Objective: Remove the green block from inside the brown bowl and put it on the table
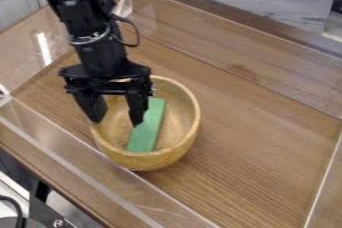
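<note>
The brown bowl sits on the table near the front acrylic wall. Inside it the green block lies tilted, one end low on the bowl floor and the other leaning up toward the far rim. My gripper hangs open over the bowl's left half, fingers pointing down. The right finger reaches down just left of the block's upper end, and the left finger stands near the bowl's left rim. Nothing is between the fingers.
Low clear acrylic walls border the table along the front and left. A clear upright panel stands at the back left. The black arm rises from the gripper toward the upper left.
</note>
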